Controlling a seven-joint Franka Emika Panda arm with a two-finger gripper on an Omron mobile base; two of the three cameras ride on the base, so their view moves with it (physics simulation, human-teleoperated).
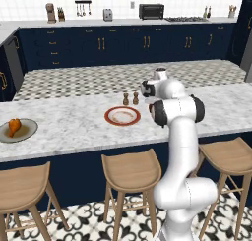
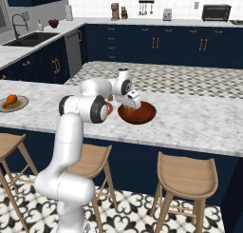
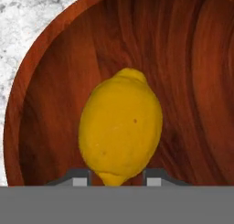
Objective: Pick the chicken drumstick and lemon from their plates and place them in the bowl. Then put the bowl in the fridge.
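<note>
Gripping one lemon (image 3: 120, 127), gripper (image 3: 117, 178) above one bowl (image 3: 55, 72); two plates (image 1: 122, 116), one drumstick (image 1: 14, 126).

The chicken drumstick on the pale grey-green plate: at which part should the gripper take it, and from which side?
Probably grip the orange-brown chicken drumstick across its bulbous meaty end, coming from above. It lies flat on the shallow pale grey-green plate, so a side approach would likely meet the rim. The thin bone end gives less surface; its exact direction is hard to read here.

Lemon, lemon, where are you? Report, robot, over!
End effector shut on lemon, over the bowl. Chicken drumstick on its grey-green plate. Red-rimmed plate bare. Nothing blocking.
</note>
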